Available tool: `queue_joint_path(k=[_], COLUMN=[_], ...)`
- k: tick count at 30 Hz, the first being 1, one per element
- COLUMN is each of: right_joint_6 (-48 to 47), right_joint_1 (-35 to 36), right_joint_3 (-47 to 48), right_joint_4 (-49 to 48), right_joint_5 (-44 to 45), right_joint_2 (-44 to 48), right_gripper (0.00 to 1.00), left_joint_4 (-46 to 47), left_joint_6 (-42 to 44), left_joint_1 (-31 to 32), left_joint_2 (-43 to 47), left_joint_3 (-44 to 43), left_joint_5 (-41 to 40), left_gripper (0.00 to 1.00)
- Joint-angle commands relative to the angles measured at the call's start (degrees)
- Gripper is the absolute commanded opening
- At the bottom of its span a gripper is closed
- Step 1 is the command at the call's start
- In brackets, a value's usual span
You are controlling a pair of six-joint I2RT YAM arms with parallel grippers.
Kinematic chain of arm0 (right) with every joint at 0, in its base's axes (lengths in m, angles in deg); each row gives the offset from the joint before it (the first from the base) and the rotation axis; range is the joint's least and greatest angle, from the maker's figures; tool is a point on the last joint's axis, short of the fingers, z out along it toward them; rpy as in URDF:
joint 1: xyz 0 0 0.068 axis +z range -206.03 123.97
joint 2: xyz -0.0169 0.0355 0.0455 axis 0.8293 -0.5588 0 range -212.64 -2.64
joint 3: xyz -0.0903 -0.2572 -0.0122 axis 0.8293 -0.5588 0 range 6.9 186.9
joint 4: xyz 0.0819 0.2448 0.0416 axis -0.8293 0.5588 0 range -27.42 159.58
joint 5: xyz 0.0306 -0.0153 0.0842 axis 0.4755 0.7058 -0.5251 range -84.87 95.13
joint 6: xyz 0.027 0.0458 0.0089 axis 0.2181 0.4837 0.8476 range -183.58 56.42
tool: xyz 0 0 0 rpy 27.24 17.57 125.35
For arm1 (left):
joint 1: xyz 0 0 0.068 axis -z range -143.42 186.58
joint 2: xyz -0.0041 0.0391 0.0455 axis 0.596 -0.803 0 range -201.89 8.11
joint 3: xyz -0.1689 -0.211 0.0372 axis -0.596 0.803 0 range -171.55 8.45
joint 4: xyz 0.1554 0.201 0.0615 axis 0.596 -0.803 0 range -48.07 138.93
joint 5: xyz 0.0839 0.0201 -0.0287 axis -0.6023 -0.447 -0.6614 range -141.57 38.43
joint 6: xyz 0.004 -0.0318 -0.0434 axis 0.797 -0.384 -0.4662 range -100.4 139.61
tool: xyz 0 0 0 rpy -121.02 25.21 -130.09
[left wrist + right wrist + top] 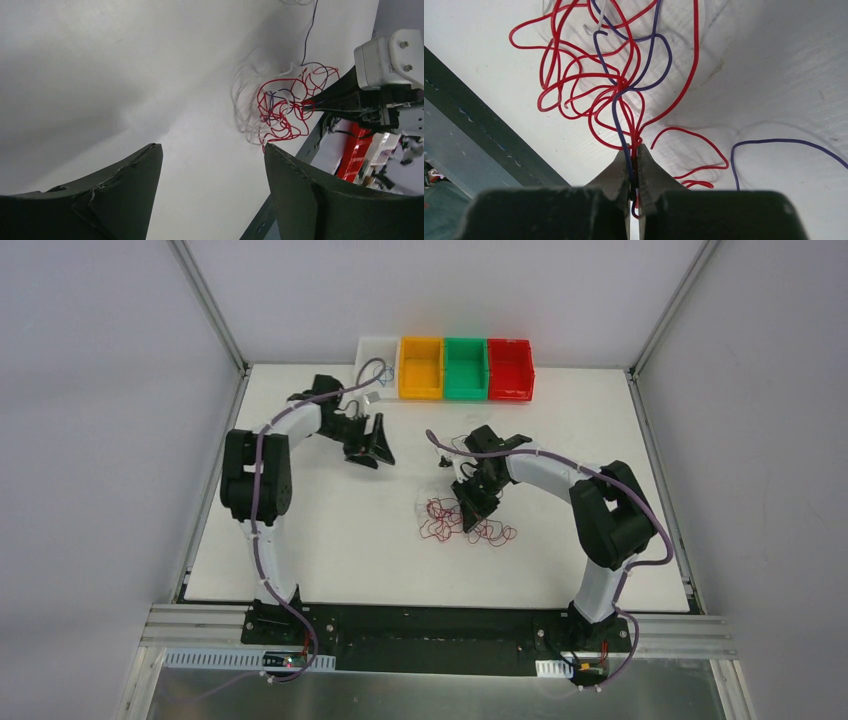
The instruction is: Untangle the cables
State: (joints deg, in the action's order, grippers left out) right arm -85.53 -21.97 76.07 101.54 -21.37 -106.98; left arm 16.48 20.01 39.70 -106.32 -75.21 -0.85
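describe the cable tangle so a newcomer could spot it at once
On the white table, look right of centre, near side of the bins, at the right gripper. The cables bunch at its shut tip, a few strands pinched. They are the only thin, curly, mostly red wires; the arms' purple cables are thick.

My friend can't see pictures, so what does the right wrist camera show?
The right end effector is pinched shut on red and blue strands of a loopy tangle of thin wires, mostly red. The tangle spreads over a white table, and one blue wire curves off to the right.
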Motion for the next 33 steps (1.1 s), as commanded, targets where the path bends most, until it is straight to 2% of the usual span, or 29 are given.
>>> queue_joint_path(k=[1, 10, 15, 18, 20, 23, 24, 29, 33], right_joint_6=[-3.5, -3.5, -3.2, -3.2, -3.0, -3.3, -3.8, -7.0, -10.4], right_joint_1=[0.0, -0.8, -2.3, -2.9, -3.2, -3.6, -3.9, -6.9, -11.1], right_joint_3=[-0.7, -1.6, -2.1, -2.8, -3.2, -4.3, -4.9, -8.8, -11.6], right_joint_4=[-0.2, -0.6, -0.7, -0.7, -0.6, 0.3, 0.7, 4.1, 7.8], right_joint_5=[1.1, 1.4, 1.1, 1.1, 1.2, 1.7, 2.2, 4.8, 7.1], right_joint_2=[0.4, 0.4, 0.8, 1.4, 1.9, 3.3, 4.0, 8.2, 11.5], right_gripper=[0.0, 0.0, 0.0, 0.0, 0.0, 0.0, 0.0, 0.0, 0.0], left_joint_4=[4.4, 11.0, 16.7, 17.6, 17.7, 17.7, 17.7, 14.8, 2.3], left_joint_6=[-0.2, -7.6, -13.0, -13.6, -14.1, -16.1, -16.6, -16.4, -7.2], left_joint_1=[7.6, 18.5, 20.2, 20.0, 19.5, 17.1, 15.3, 3.2, -8.0], left_joint_2=[-4.9, -16.1, -15.0, -13.6, -13.0, -10.9, -9.6, -1.8, 0.0], left_joint_3=[-4.4, -10.7, -2.4, 2.0, 3.1, 3.7, 3.8, 4.0, -1.0], left_joint_5=[3.6, 6.7, 10.5, 9.2, 9.3, 8.8, 8.1, 5.1, 0.2], left_gripper=[0.76, 0.75, 0.7, 0.57, 0.36, 0.04, 0.0, 0.0, 0.0])
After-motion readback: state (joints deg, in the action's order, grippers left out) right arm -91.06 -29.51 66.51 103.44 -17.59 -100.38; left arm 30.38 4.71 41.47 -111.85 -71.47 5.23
